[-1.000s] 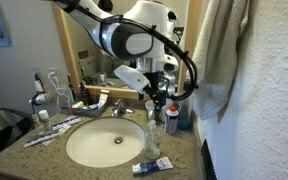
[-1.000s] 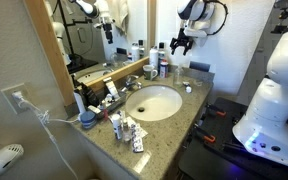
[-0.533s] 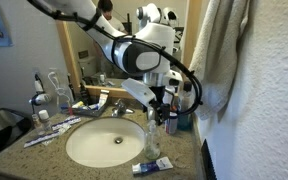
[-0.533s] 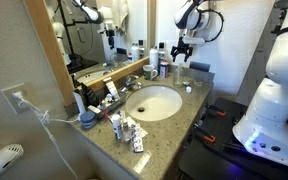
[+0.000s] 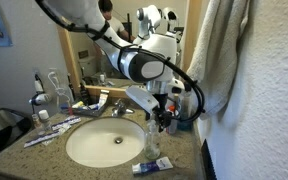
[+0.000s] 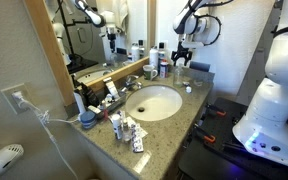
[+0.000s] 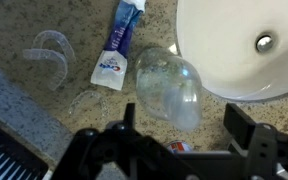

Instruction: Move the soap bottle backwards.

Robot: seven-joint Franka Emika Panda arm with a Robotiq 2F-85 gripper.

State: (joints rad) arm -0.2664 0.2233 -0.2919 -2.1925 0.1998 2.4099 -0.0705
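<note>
The soap bottle [image 5: 151, 128], slim and see-through with a narrower top, stands on the counter at the sink's right front. The wrist view shows it from above [image 7: 170, 88], just ahead of the jaws. My gripper [image 5: 164, 114] is open and empty. It hangs low over the counter right behind the bottle, and it also shows in an exterior view [image 6: 181, 63]. In the wrist view the two fingers [image 7: 180, 132] frame the clear soap bottle, which stands below and between them. The fingers touch nothing.
A toothpaste tube [image 7: 118, 52] lies by the counter's front edge, next to a clear plastic piece [image 7: 50, 55]. The white sink [image 5: 104, 143] fills the middle of the counter. Bottles and toiletries stand along the mirror [image 6: 156, 62]. A wall and towel [image 5: 224, 60] are close by.
The arm has come down toward the counter and a little nearer the soap bottle. The gripper has stayed open. The bottle has not moved.
</note>
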